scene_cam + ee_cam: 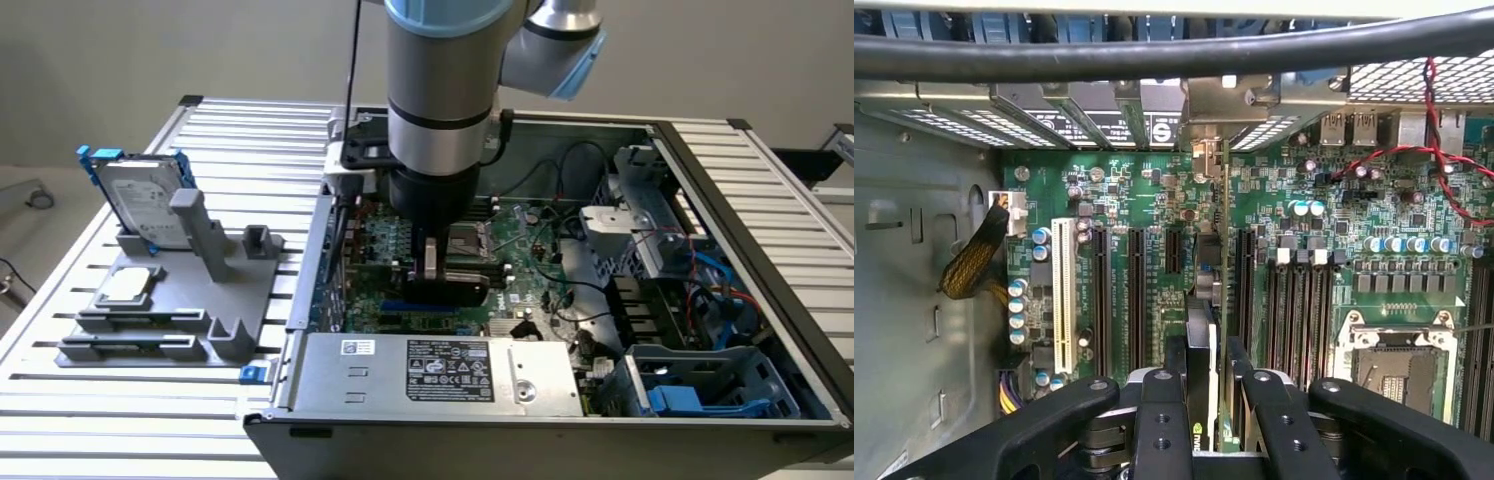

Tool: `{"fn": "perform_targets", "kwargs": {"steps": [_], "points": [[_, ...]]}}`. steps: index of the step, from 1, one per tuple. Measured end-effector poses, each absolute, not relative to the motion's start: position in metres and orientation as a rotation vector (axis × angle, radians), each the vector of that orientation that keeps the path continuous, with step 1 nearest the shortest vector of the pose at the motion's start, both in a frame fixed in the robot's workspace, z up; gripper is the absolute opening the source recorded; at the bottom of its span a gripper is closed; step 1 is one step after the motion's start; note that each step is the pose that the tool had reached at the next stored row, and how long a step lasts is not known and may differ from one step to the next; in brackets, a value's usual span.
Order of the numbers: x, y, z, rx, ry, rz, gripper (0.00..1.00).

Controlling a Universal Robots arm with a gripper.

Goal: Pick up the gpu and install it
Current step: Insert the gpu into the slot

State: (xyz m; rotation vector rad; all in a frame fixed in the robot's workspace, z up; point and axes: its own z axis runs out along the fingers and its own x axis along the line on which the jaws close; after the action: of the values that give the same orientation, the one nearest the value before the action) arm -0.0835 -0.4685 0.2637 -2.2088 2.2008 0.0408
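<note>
The 1 arm reaches straight down into the 1 open case [534,445] on the slatted worktop [54,400]. Its hand [438,268] is closed on the gpu [461,290], which sits upright on edge just above the motherboard [534,235], near the board's centre.

In the wrist view, the hand [1202,405] grips the gpu [1201,345] between 2 dark fingers [1161,420], 1 on each face. The card is seen edge-on and runs along the row of black slots, beside 1 white slot [1063,295]. 1 processor socket [1394,365] is open and well apart from it.

In the exterior view, 1 grey holder [200,300] lies at 9 o'clock from the case. It carries 1 hard drive [134,200] in a blue frame at its 12 o'clock end and 1 square chip [127,285] further towards 6 o'clock. 1 power supply [434,370] fills the case's 6 o'clock edge.
</note>
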Motion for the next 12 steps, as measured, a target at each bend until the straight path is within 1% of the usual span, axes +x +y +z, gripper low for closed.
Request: {"fn": "perform_targets", "kwargs": {"steps": [12], "points": [[-0.0839,-0.4685,0.2629,-2.213,2.197,0.041,0.26]]}}
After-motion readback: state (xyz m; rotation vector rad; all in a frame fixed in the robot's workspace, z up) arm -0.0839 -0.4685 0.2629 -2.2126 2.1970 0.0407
